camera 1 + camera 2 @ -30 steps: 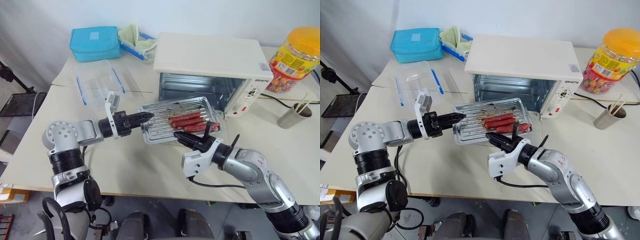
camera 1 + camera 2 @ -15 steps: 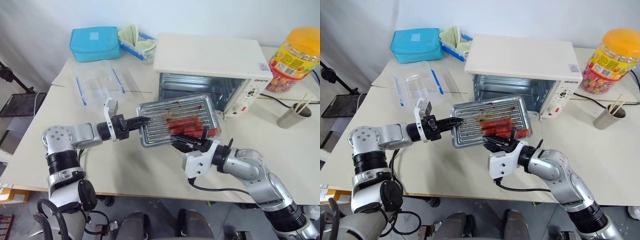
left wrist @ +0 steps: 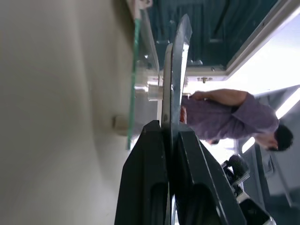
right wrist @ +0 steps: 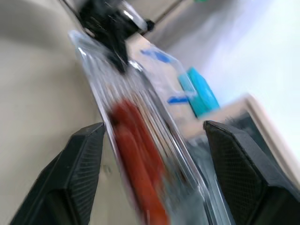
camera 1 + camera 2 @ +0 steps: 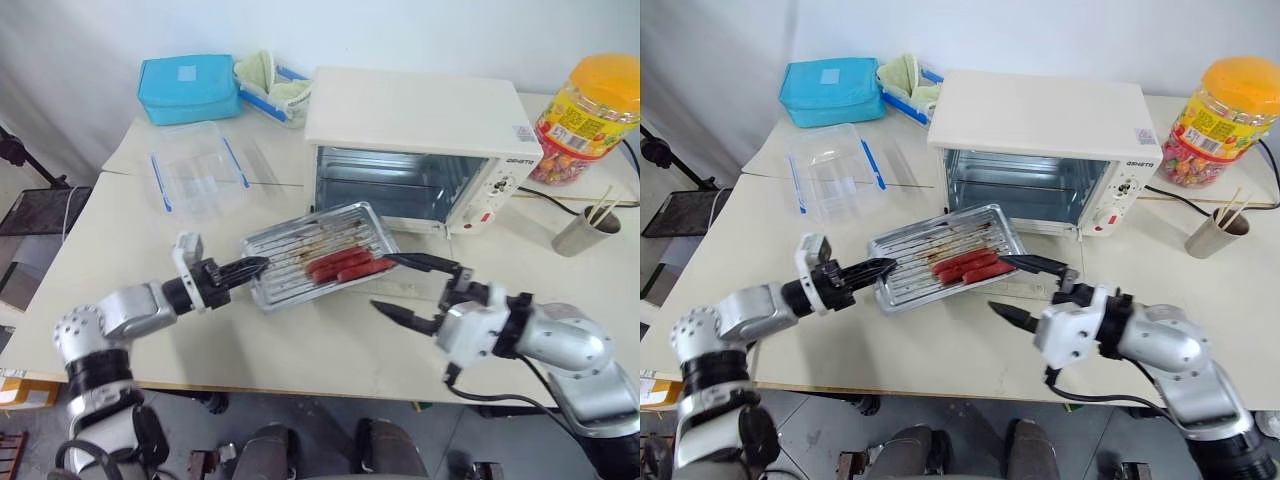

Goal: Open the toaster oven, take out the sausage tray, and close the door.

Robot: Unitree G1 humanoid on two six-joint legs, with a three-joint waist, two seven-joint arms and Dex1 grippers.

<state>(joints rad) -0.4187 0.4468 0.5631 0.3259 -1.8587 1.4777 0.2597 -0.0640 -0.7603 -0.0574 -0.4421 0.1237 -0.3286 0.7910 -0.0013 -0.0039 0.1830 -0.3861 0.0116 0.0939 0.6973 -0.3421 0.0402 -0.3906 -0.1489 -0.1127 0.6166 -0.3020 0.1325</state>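
The sausage tray (image 5: 315,265), shiny metal with red sausages (image 5: 345,266) on a wire rack, hovers low in front of the toaster oven (image 5: 420,120). My left gripper (image 5: 252,266) is shut on the tray's left rim; the left wrist view shows its fingers (image 3: 150,154) pinching the tray (image 3: 180,56) edge. My right gripper (image 5: 380,282) stands open just right of the tray, touching nothing, and its wrist view looks at the sausages (image 4: 136,140). The door (image 3: 132,70) is folded down flat, partly under the tray. The oven cavity is empty.
A clear container with blue clips (image 5: 200,165), a blue pouch (image 5: 190,88) and a green cloth (image 5: 268,75) lie at the back left. A candy jar (image 5: 590,105) and a cup with sticks (image 5: 585,230) stand right of the oven. A person (image 3: 220,117) is in the background.
My right gripper let go of the tray, opened and drew back to the right. My left gripper pulled the tray left and lower, and the tray went from tilted to nearly level.
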